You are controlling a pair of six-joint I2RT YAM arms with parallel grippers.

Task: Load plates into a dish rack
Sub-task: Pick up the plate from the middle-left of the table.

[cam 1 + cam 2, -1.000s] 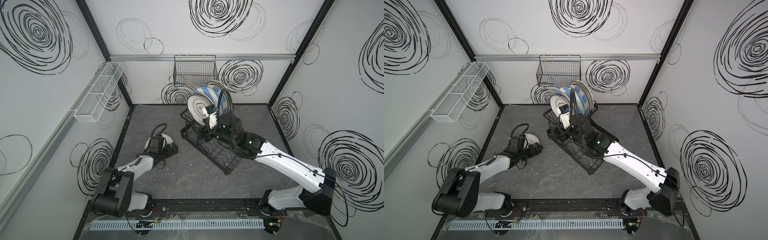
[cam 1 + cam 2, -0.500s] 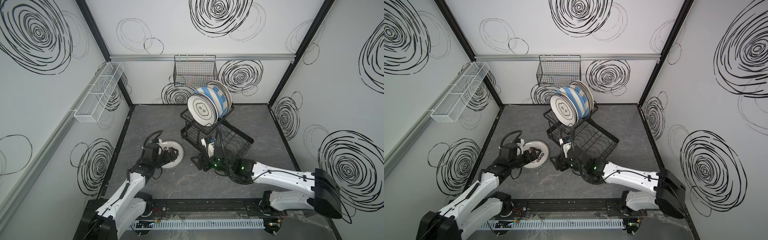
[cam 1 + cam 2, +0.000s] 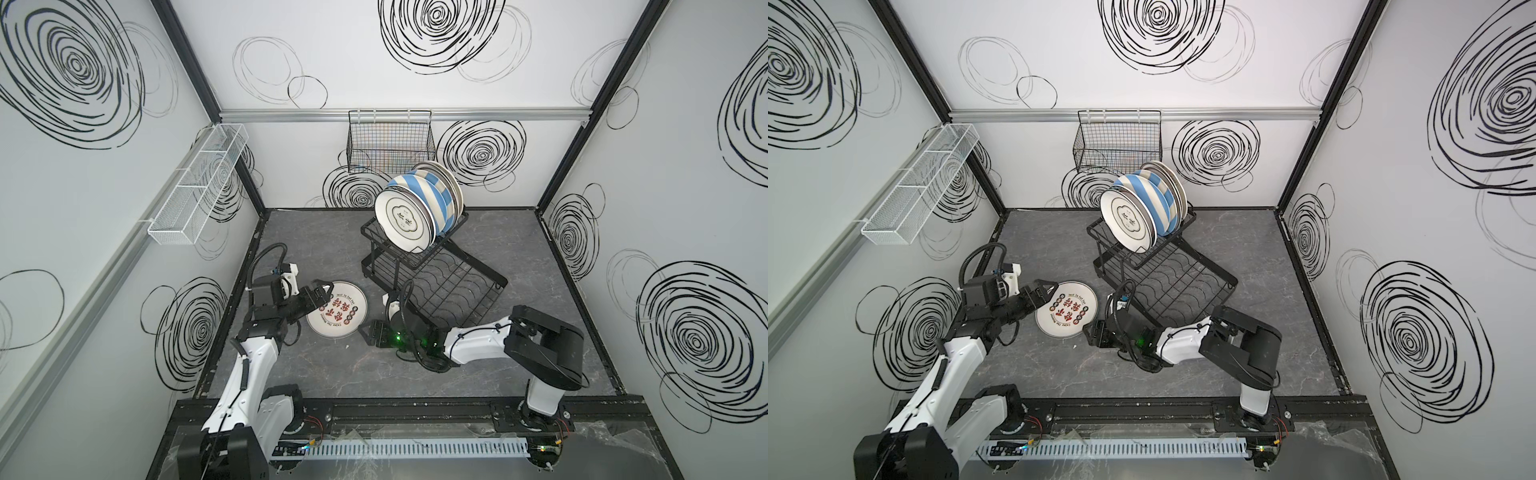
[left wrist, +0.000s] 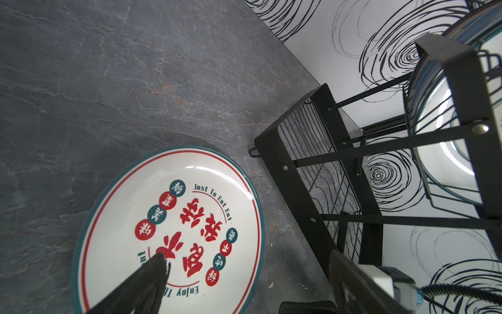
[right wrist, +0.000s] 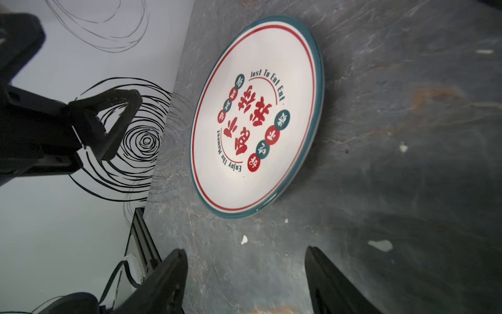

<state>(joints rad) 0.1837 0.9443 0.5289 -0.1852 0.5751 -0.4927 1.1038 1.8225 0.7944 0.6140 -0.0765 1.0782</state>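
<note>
We start at the left edge of the tabletop (image 3: 316, 374). The left fingers (image 4: 148, 280) stand spread apart and hold nothing, with one tip hanging over the teal-rimmed plate (image 3: 337, 309). Whether that tip touches the glaze, I cannot tell.

The plate itself is white with red characters and a teal-and-red rim. It lies flat and face up on the tabletop, toward the left edge and about midway from front to back. It's near the rack's corner but outside it.

Moving right, the right fingers (image 5: 171, 277) are partly open and empty too. They sit low over the tabletop, aimed at the plate's rim from the opposite side and just short of it, with bare stone showing between them. A few small white flecks (image 5: 244, 239) lie on the tabletop there.

Further right and back, the dish rack (image 3: 478, 286) sits skewed near the middle of the back edge. Its raised upper basket is packed with plates standing on edge. A white plate with black script (image 3: 405, 220) is in front, the blue-and-cream striped plates (image 3: 436, 195) are behind it, and pale rims show behind those. The exact count is hidden. The long lower tray is bare.

By my reckoning this job is nearly done, with one plate left to lift and slot, and both arms posed at it. A plate lying flat on stone offers little edge to grab, so getting under that rim looks like the tricky part.
</note>
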